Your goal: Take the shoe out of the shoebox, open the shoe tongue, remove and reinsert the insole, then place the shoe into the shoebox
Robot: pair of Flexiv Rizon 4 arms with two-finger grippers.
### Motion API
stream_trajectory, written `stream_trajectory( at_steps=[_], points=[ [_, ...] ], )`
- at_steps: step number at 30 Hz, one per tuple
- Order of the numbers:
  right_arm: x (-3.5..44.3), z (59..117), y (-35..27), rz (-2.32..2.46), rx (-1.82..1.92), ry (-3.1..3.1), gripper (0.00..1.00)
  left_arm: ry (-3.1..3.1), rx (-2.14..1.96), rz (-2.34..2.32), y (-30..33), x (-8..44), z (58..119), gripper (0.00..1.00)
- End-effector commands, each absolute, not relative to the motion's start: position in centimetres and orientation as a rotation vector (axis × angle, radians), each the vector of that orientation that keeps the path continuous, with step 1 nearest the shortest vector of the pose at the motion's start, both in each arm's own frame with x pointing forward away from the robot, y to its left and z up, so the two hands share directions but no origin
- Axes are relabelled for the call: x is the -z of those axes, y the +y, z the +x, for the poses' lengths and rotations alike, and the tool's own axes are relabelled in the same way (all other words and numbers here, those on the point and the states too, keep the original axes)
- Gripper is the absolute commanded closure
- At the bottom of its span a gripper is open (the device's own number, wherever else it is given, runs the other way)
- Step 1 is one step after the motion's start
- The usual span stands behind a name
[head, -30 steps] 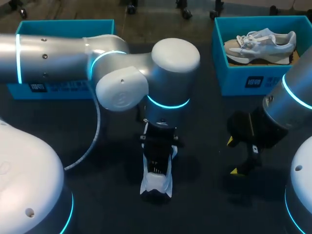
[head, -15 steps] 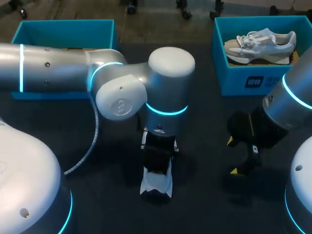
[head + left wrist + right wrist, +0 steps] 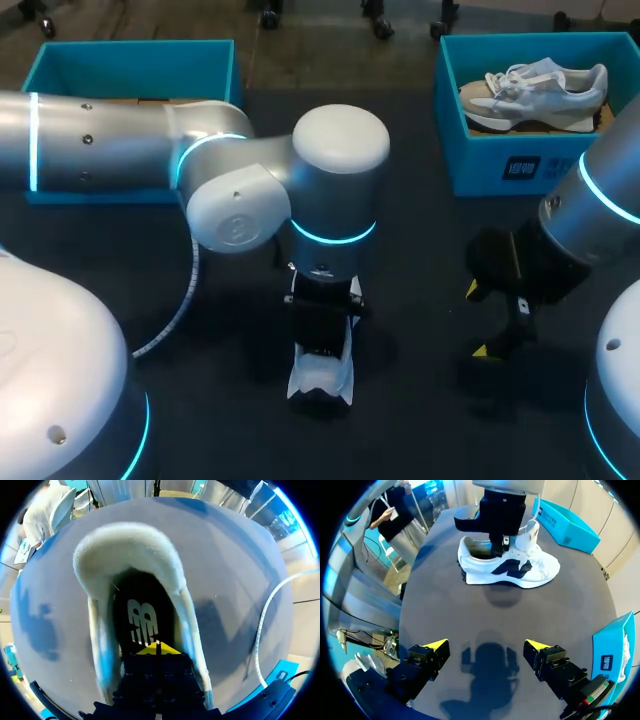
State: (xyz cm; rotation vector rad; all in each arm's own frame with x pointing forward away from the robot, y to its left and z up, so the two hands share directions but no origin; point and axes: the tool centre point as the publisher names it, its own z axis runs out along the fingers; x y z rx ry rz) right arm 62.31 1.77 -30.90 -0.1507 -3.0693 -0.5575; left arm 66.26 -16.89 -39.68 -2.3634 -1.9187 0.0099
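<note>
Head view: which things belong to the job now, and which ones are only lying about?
Job in hand:
- white shoe on the table, left tool inside it
- blue box on the left, probably its shoebox

Lying about:
- other blue box on the right
- grey shoe in it
- right tool, open, holding nothing

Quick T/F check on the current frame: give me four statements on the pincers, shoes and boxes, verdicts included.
1. The left pincer reaches into the white shoe on the table. True.
2. The right pincer grips that shoe's heel. False: it is open and empty, over bare table, apart from the shoe.
3. The right shoebox is empty. False: a second shoe lies in it.
4. The white shoe stands upright on its sole. True.
</note>
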Motion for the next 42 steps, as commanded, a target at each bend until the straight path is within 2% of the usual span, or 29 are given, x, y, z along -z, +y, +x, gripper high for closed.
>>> stream_trajectory(
  at_steps=[1, 16, 29, 42],
  points=[
    [31.0, 62.2, 1.8, -0.152, 0.555, -3.073, 0.0, -1.914, -0.022, -2.389, -16.5, 38.6, 65.6, 1.0],
    [31.0, 62.2, 1.8, -0.152, 0.555, -3.073, 0.0, -1.898, -0.058, -2.383, -17.9, 42.1, 65.9, 1.0],
    [31.0, 62.2, 1.8, -0.152, 0.555, -3.073, 0.0, -1.951, -0.005, -2.43, -16.7, 38.1, 66.5, 1.0],
    [31.0, 62.2, 1.8, -0.152, 0.555, -3.073, 0.0, -2.088, 0.068, -2.425, -17.5, 37.1, 68.3, 1.0]
  ],
)
